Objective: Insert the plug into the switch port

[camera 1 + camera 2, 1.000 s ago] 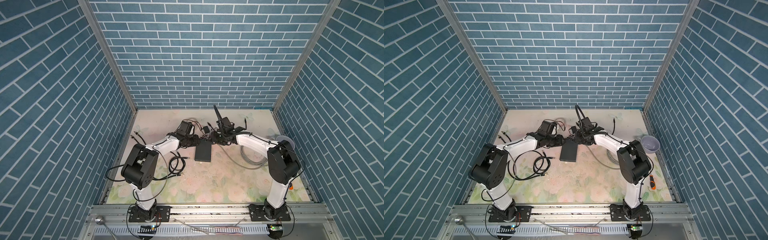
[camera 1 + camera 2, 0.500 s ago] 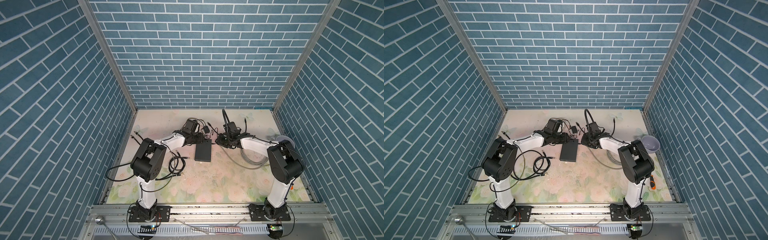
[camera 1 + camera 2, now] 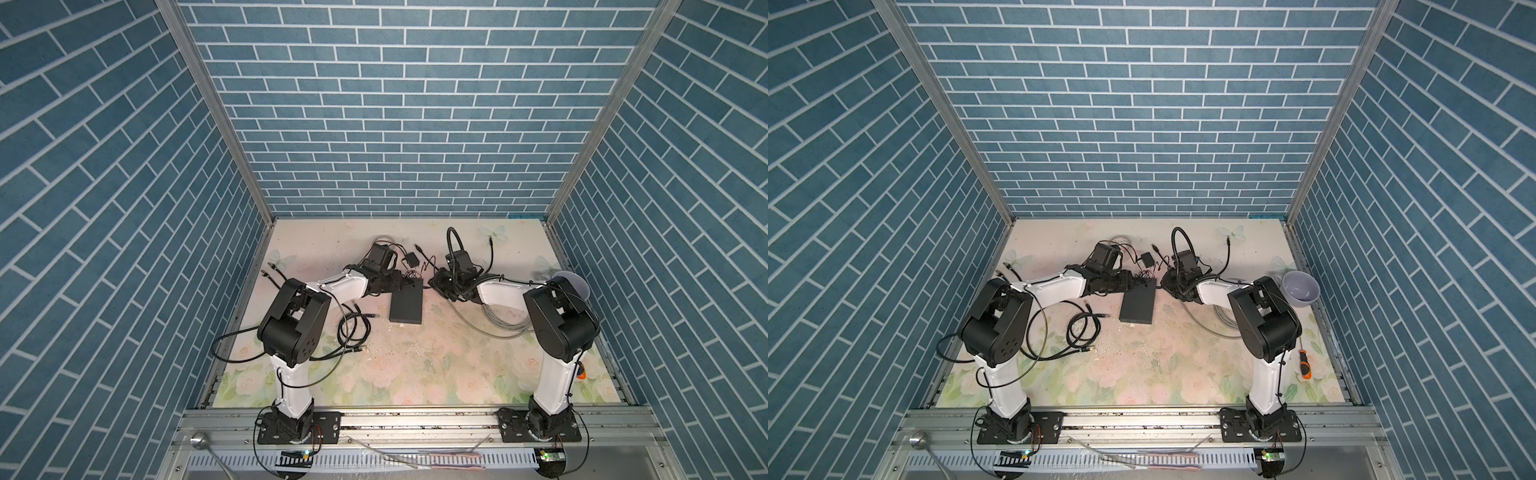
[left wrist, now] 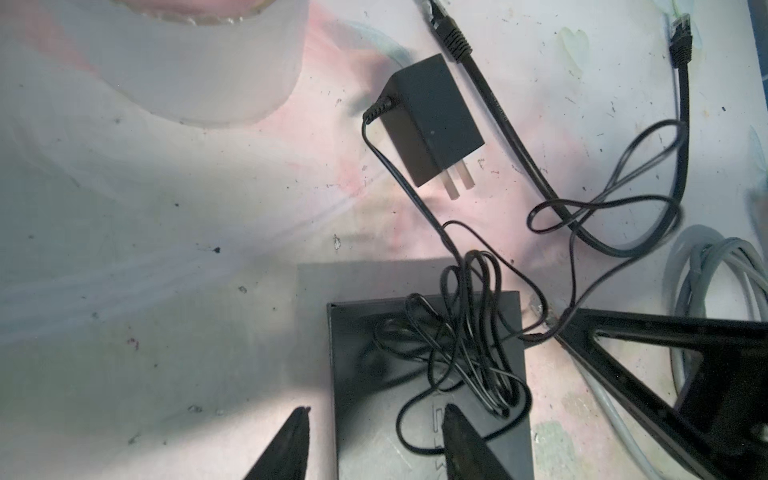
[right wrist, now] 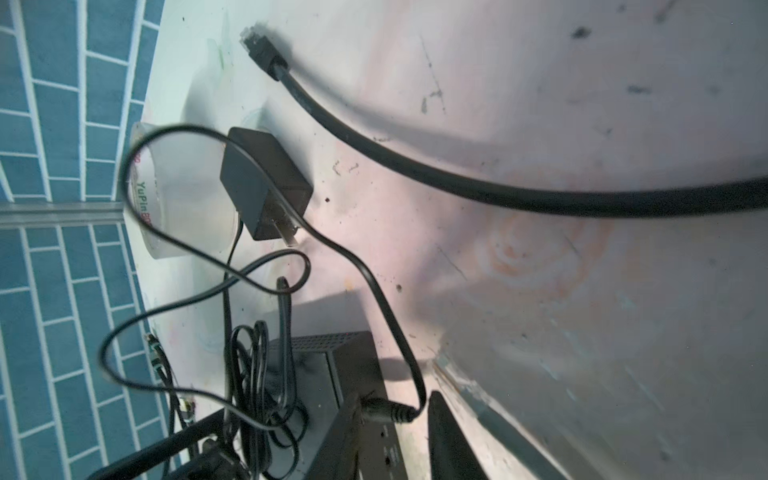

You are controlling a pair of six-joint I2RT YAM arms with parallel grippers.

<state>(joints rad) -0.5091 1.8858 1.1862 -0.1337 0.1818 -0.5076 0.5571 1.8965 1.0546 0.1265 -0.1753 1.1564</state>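
The switch [image 3: 407,305] [image 3: 1138,305] is a flat black box lying mid-table, with a thin cord bundle [image 4: 469,332] heaped on its far end. The plug [image 5: 386,411], a small ribbed barrel, sits against the switch's [image 5: 324,374] side face. A finger hides its tip, so I cannot tell whether it is inside a port. My right gripper [image 5: 395,401] [image 3: 436,284] is part open around the plug, and one of its fingers [image 4: 665,322] meets the switch's corner. My left gripper [image 4: 376,411] [image 3: 401,284] stands open, straddling the switch's [image 4: 415,415] other long edge.
The cord runs to a black power adapter [image 4: 432,120] [image 5: 262,187] behind the switch. Black network cables [image 4: 498,116] [image 5: 415,166] lie nearby, and a tape roll [image 5: 149,199] sits beside the adapter. A black cable coil [image 3: 353,332], grey cables [image 3: 498,320], a bowl [image 3: 1300,286] and a screwdriver [image 3: 1305,365] lie around.
My right wrist has swung lower and rightward at the switch's far right corner, its jaws narrowing. The left arm has reached in closer to the switch, its jaws a little wider.
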